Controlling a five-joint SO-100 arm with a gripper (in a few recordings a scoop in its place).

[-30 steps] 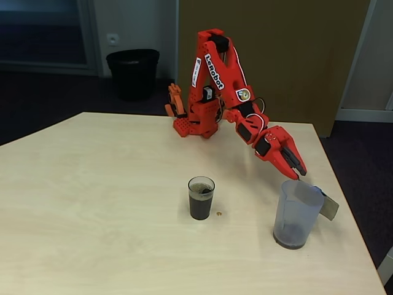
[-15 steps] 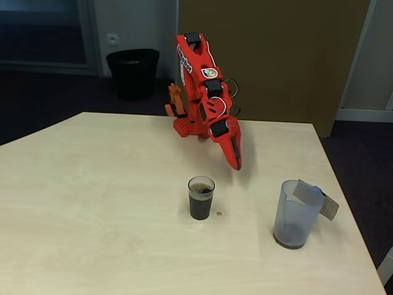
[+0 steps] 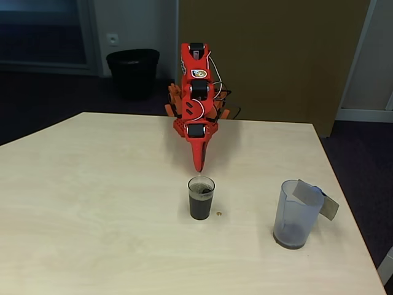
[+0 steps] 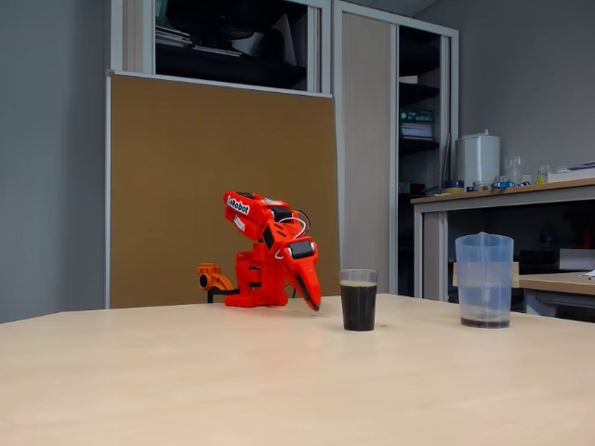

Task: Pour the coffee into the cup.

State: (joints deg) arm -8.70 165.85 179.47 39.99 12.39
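Dark brown coffee (image 3: 200, 206), red arm (image 3: 196, 104)

Cup (image 3: 201, 198) at table (image 3: 92, 203) centre holding coffee (image 3: 201, 206), gripper (image 3: 198, 165) just behind it, jug (image 3: 297, 214) well to its right, bin (image 3: 132, 72) upper left.

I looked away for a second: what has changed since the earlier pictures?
The gripper swung away from the jug, leftward in the fixed view, and now points down behind the cup, holding nothing. The cup with its coffee and the jug stayed put.
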